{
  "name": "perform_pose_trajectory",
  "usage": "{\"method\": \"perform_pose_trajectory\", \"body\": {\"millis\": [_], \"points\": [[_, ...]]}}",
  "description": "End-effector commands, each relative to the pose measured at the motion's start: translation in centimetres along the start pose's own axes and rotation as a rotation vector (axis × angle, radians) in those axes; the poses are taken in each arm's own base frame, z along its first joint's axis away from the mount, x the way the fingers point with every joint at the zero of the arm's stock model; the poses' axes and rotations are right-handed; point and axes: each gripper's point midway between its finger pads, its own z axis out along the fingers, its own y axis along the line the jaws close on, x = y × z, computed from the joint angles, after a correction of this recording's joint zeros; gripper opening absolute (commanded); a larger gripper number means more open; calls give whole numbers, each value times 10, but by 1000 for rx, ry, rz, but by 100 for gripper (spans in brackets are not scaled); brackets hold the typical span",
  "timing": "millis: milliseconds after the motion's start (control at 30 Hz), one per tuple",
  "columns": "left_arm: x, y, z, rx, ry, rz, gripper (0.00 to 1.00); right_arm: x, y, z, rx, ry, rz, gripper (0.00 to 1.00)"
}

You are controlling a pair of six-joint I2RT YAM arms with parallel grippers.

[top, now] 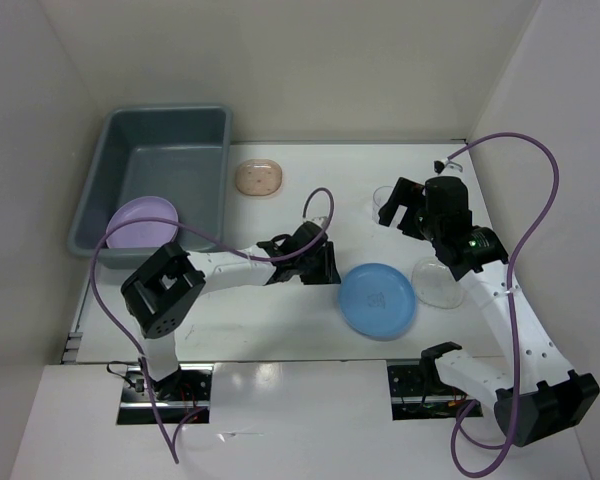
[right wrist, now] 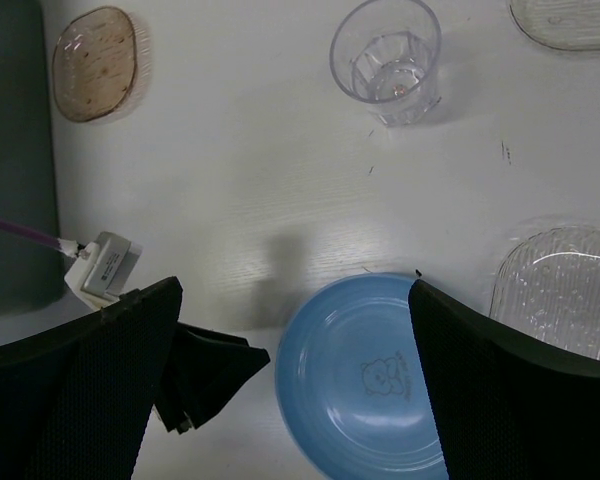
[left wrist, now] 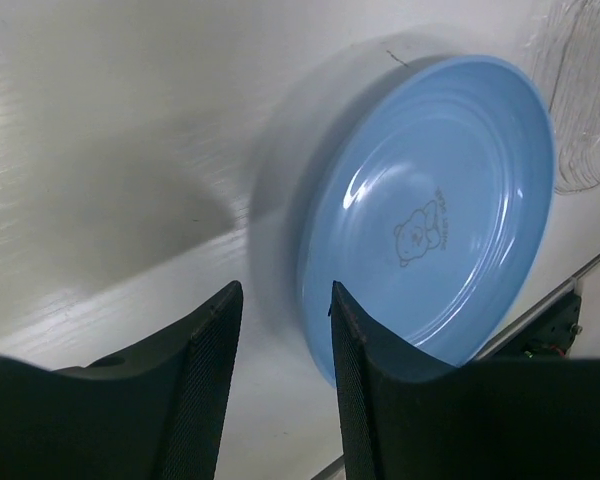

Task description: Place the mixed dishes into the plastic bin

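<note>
The blue plate (top: pixel 377 300) lies on the table at centre right, also in the left wrist view (left wrist: pixel 430 220) and the right wrist view (right wrist: pixel 375 385). My left gripper (top: pixel 332 265) is open and empty, low at the plate's left rim; the rim sits just beyond its right finger (left wrist: pixel 370 390). My right gripper (top: pixel 400 208) is wide open and empty, held high over the table behind the plate. The grey-blue bin (top: pixel 205 160) at the back left holds a purple plate (top: pixel 140 222). A beige dish (top: pixel 258 178), a clear cup (right wrist: pixel 385 60) and two clear plates (top: pixel 438 285) (right wrist: pixel 570 20) rest on the table.
White walls close in the table at the back and both sides. My left arm stretches across the middle of the table, trailing a purple cable (top: pixel 315 205). The table's near edge runs just below the blue plate.
</note>
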Motion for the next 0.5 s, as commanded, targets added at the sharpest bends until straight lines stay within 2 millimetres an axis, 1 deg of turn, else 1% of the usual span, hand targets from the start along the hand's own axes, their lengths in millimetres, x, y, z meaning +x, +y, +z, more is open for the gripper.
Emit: {"method": "perform_pose_trajectory", "body": {"millis": [0,33,67,100,133,167,200,300,333,367,400,433,467], "points": [[0,-11,7,49,19,-4,48,-7,-5,-4,15,-32,-11,99],[5,-6,13,34,32,-6,48,-7,-5,-4,15,-32,-11,99],[6,-7,12,41,40,-6,48,-7,-5,-4,15,-32,-11,99],[6,-7,16,38,43,3,48,-7,-6,-4,23,-36,-11,99],[11,-3,20,33,60,1,48,-7,-7,-4,23,-36,-20,99],[15,-6,20,37,66,9,48,-7,-7,-4,23,-36,-20,99],[18,-3,24,28,74,8,48,-7,-7,-4,23,-36,-20,99],[26,-9,30,38,96,31,48,-8,-8,-4,31,-41,-20,99],[30,-4,34,26,106,29,48,-8,-8,-4,31,-41,-20,99],[27,-8,34,34,100,30,47,-8,-8,-4,31,-41,-20,99],[33,-9,36,32,121,35,47,-8,-8,-4,31,-41,-20,99],[37,-5,40,23,130,43,44,-8,-8,-4,31,-41,-20,99],[32,-10,40,33,121,45,42,-9,-10,-4,39,-45,-20,99]]}}
